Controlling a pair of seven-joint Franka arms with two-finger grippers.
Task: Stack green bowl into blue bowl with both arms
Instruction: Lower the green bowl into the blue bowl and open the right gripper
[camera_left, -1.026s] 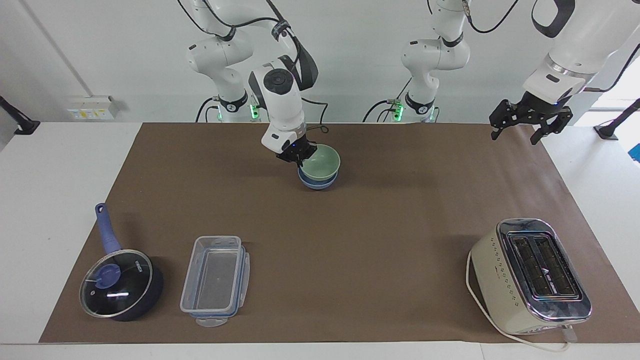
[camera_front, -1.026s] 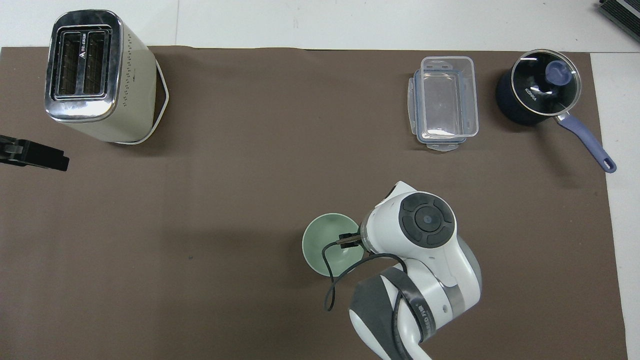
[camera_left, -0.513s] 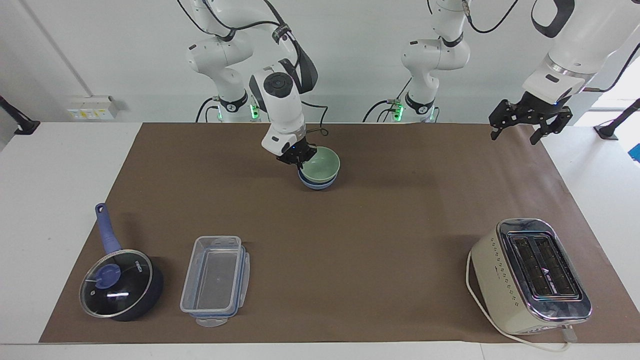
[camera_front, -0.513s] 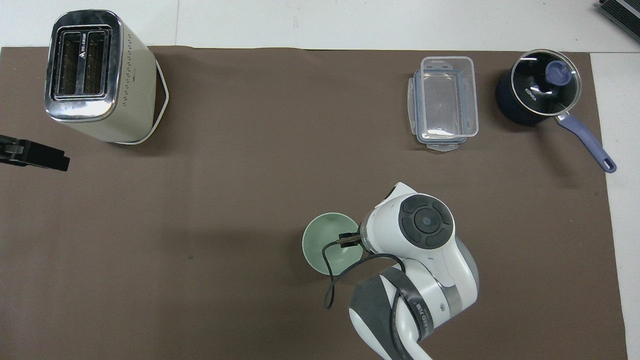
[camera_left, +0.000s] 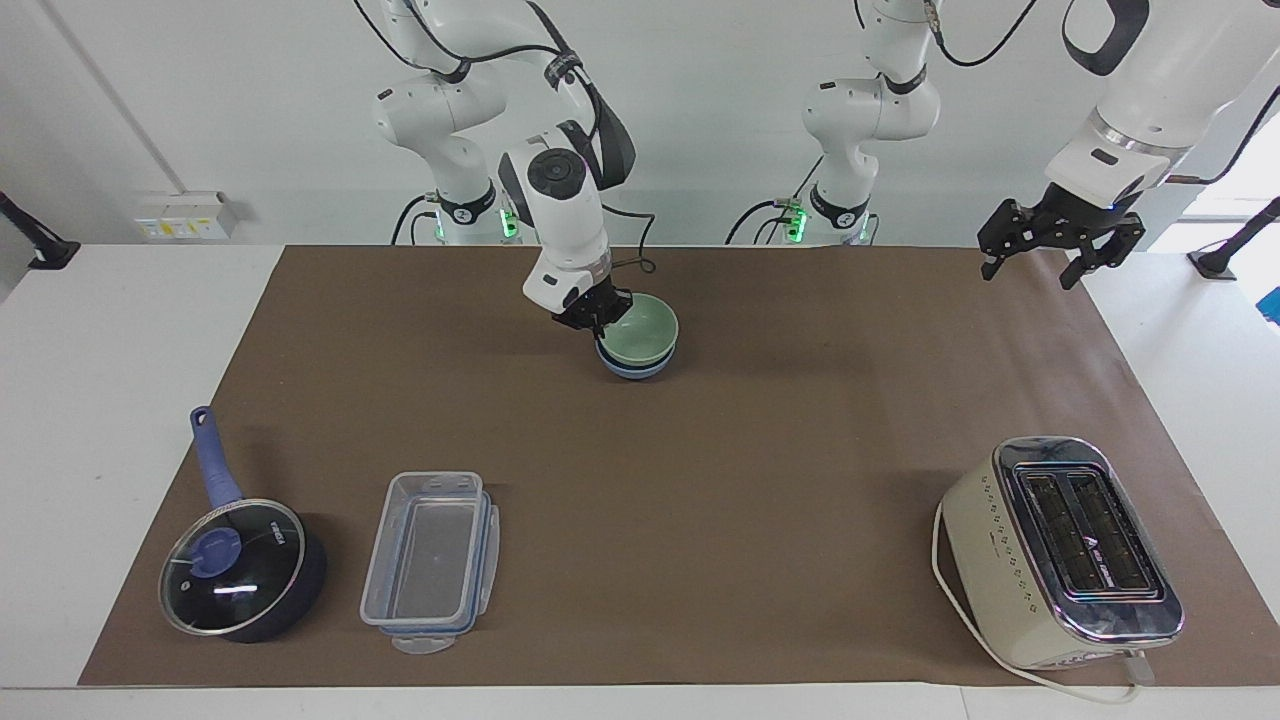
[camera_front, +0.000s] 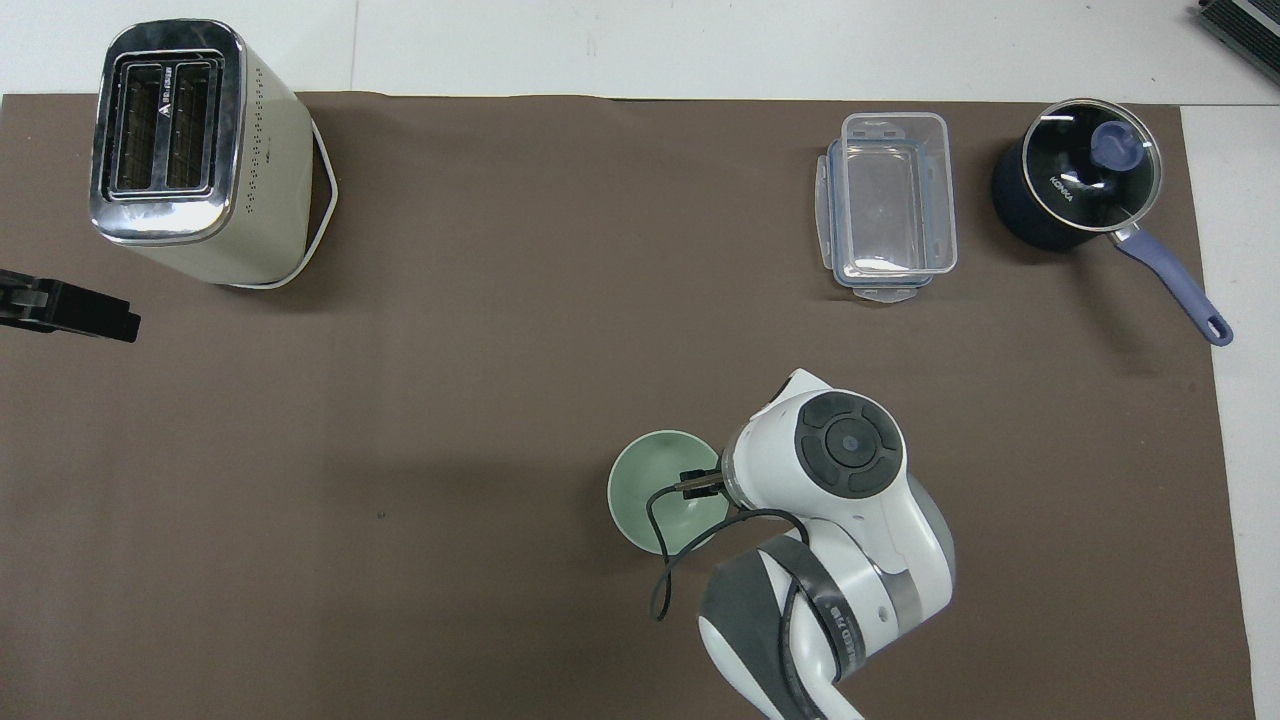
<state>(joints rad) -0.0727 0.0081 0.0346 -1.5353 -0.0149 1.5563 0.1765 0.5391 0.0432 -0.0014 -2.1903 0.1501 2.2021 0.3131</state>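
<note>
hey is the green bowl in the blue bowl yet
In. The green bowl sits nested in the blue bowl, with the right gripper shut on its rim.

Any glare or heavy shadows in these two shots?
Facing view: a white glint on the saucepan lid, bright daylight at the window, soft shadow beside the toaster. Overhead view: small glints on the lid and the toaster's chrome top; the right arm hides part of the green bowl.

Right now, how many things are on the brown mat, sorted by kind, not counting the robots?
Bowls: 2, green bowl nested in blue bowl
Saucepans: 1, saucepan
Plastic containers: 1, container
Toasters: 1, toaster
Total: 5
</note>
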